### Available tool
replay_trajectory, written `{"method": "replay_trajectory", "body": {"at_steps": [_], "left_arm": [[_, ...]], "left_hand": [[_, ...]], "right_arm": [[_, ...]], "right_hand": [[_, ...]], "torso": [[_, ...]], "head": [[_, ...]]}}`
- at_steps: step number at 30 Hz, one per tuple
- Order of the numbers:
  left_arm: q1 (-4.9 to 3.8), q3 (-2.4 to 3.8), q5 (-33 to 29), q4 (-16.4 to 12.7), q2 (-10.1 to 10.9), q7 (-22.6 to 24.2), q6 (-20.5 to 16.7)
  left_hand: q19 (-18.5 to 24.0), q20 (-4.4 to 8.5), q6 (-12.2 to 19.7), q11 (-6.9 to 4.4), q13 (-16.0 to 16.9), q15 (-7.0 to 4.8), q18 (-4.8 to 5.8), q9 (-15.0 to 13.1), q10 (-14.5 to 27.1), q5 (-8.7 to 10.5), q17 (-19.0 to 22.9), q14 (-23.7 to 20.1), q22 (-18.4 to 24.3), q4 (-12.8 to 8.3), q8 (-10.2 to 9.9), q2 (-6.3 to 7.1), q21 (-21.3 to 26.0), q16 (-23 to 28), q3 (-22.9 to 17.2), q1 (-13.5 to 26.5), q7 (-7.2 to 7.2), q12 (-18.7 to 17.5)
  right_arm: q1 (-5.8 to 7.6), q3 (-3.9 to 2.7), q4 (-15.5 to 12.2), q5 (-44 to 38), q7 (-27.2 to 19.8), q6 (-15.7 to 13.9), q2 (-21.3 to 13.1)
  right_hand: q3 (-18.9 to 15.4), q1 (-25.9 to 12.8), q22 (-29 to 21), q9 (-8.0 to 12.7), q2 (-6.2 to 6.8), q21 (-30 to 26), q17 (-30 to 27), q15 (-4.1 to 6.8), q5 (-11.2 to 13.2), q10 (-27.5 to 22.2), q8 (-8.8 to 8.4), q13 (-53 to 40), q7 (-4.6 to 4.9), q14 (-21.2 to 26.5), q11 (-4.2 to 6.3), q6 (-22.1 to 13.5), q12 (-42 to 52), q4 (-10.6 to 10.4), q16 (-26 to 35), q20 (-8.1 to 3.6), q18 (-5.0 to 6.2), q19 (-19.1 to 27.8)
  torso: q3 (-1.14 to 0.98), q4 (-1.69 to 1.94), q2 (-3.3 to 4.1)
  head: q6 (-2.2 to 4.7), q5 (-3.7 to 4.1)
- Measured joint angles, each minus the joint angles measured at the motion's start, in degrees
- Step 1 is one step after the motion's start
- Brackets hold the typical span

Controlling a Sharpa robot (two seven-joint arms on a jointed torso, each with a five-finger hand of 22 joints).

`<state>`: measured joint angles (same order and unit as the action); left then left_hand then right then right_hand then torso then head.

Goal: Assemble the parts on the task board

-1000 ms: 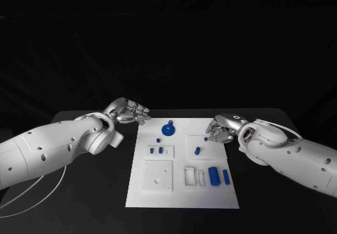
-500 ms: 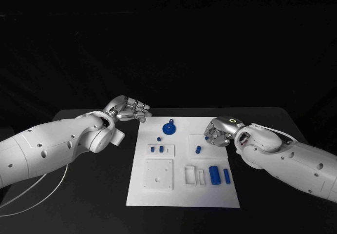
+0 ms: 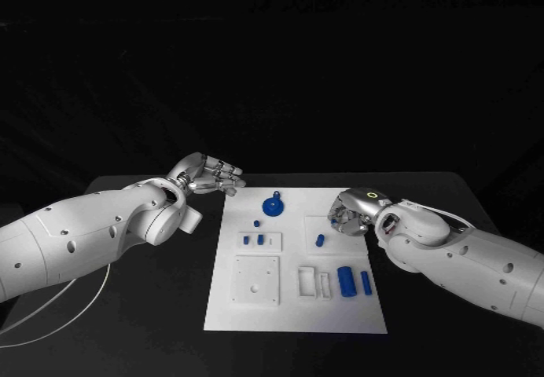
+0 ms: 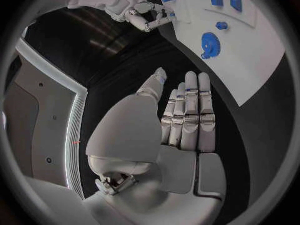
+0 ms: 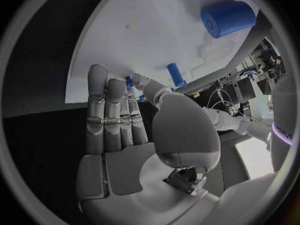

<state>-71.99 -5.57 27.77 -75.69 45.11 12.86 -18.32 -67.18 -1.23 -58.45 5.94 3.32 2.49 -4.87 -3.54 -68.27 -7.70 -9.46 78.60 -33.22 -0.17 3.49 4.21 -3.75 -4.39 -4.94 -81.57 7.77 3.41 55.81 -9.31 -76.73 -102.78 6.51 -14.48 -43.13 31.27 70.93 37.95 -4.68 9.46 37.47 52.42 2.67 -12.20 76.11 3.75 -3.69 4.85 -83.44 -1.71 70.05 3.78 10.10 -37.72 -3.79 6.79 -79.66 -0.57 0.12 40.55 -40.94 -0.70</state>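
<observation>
Head view: left hand (image 3: 210, 176) hovers over the black table (image 3: 148, 314) just off the far left corner of the task board (image 3: 295, 318), fingers straight and together, grasping nothing. On the board: a round blue part (image 3: 272, 207) at the far end, small blue parts (image 3: 253, 240) mid-board, two blue cylinders (image 3: 354, 282) nearer. Right hand (image 3: 349, 214) sits at the board's right edge near a small blue peg (image 3: 320, 240), fingers curled, nothing grasped.

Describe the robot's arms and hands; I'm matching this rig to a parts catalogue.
Both arms are smooth white shells with small dark holes. The left arm trails a thin white cable. The right arm has a small lit ring at its wrist. The left hand and right hand are silver metal with segmented fingers.
</observation>
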Motion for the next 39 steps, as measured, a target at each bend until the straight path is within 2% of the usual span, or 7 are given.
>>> {"method": "replay_trajectory", "body": {"at_steps": [8,10,14,24,30,34,39], "left_arm": [[0.0,0.0,-0.1,0.09,-0.01,0.0,0.09],[0.0,0.0,-0.12,0.12,-0.01,0.0,0.11],[0.0,0.0,-0.14,0.2,-0.02,-0.02,0.17],[0.0,0.0,-0.17,0.58,-0.04,-0.05,0.5],[0.0,-0.01,-0.19,1.33,-0.08,-0.06,0.78],[0.0,-0.01,-0.2,1.92,-0.11,-0.06,0.84],[0.0,-0.01,-0.21,2.86,-0.29,-0.07,0.9]], "left_hand": [[0.0,0.0,0.0,-0.21,0.0,0.19,0.0,0.0,0.21,0.0,0.0,-0.2,0.22,0.0,0.0,0.0,0.0,0.0,0.0,0.0,0.0,0.0],[0.0,0.0,0.0,-0.21,0.0,0.2,0.0,0.0,0.2,0.0,0.0,-0.2,0.31,0.0,0.0,0.0,0.0,0.0,0.0,0.0,0.0,0.0],[0.0,0.0,0.0,-0.21,0.0,0.2,0.0,0.01,0.21,0.0,0.01,-0.2,0.31,0.0,0.0,0.0,0.0,0.0,0.0,0.0,0.0,0.0],[0.1,-0.09,0.0,0.0,0.0,0.39,0.0,0.01,0.41,0.0,0.01,-0.4,0.61,0.0,0.0,-0.16,0.0,0.0,0.0,0.16,0.0,0.0],[0.21,-0.2,0.0,0.0,0.0,0.39,0.0,0.01,0.41,0.0,0.01,-0.4,0.72,0.0,0.0,-0.45,0.0,0.0,0.0,0.11,0.0,0.0],[0.21,-0.2,0.0,0.0,0.0,0.39,0.0,0.01,0.41,0.0,0.01,-0.39,0.74,0.0,0.0,-0.51,0.0,0.0,0.0,0.05,0.0,0.0],[0.21,-0.21,0.0,0.0,0.0,0.39,0.0,0.01,0.83,0.0,0.02,-0.39,0.81,0.0,0.0,-0.51,0.0,0.0,0.0,0.05,0.0,0.0]], "right_arm": [[0.13,0.32,0.14,-0.62,0.65,-0.4,0.25],[0.14,0.36,0.13,-0.86,0.91,-0.48,0.34],[0.14,0.47,-0.02,-1.54,1.69,-0.61,0.49],[0.07,0.61,-0.69,-3.39,4.12,-0.61,0.66],[0.01,0.65,-1.43,-3.53,5.14,-0.5,0.33],[0.03,0.51,-2.0,-3.05,5.59,-0.37,0.04],[0.35,-0.03,-2.8,-1.96,5.85,-0.39,-0.3]], "right_hand": [[1.13,0.61,1.89,-0.71,-1.08,0.24,0.14,0.54,-0.22,2.78,-0.33,-0.05,-0.59,-0.08,0.92,2.65,-0.07,1.15,-0.39,-0.69,-0.69,0.08],[1.98,0.39,2.58,-1.11,-1.36,0.35,0.14,0.55,-0.69,3.27,-0.34,-0.05,-0.64,-0.07,1.01,3.0,-0.14,1.87,-0.39,-0.84,-1.02,0.23],[3.7,0.16,3.91,-1.59,-1.57,0.35,0.24,0.82,-0.91,3.66,-0.37,-0.1,-0.74,0.02,1.01,3.46,-0.17,2.45,-0.39,-1.02,-0.92,0.42],[5.15,-0.43,7.97,-2.33,-1.53,0.85,0.45,0.95,-1.74,4.29,-0.22,-0.14,-0.95,-0.11,1.21,3.66,-0.58,3.25,-0.39,-1.42,-0.81,0.02],[5.27,-0.67,10.75,-2.47,-1.46,1.31,0.45,1.0,-1.74,4.29,-0.22,-0.14,-0.96,-0.15,1.21,3.65,-0.5,3.12,-0.43,-1.64,-0.82,-0.2],[5.28,-0.67,12.05,-2.74,-1.45,0.4,0.45,1.01,-1.74,4.29,-0.23,-0.14,-0.96,-0.17,1.21,3.64,-0.49,3.12,-0.4,-1.64,-0.84,-0.6],[5.27,-0.97,14.58,-2.74,-1.16,-0.75,0.51,1.01,-1.74,4.29,-0.28,-0.2,-0.96,-0.18,1.21,3.63,-0.37,3.12,-0.39,-1.79,-0.85,-1.19]], "torso": [[0.02,0.03,0.0],[0.03,0.03,0.0],[0.04,0.03,0.0],[0.03,0.02,-0.01],[0.0,0.0,-0.02],[-0.02,-0.03,-0.02],[-0.02,-0.04,-0.02]], "head": [[-0.1,0.03],[-0.1,0.03],[-0.13,0.06],[-0.32,0.1],[-0.4,-0.15],[-0.4,-0.2],[-0.36,-0.23]]}}
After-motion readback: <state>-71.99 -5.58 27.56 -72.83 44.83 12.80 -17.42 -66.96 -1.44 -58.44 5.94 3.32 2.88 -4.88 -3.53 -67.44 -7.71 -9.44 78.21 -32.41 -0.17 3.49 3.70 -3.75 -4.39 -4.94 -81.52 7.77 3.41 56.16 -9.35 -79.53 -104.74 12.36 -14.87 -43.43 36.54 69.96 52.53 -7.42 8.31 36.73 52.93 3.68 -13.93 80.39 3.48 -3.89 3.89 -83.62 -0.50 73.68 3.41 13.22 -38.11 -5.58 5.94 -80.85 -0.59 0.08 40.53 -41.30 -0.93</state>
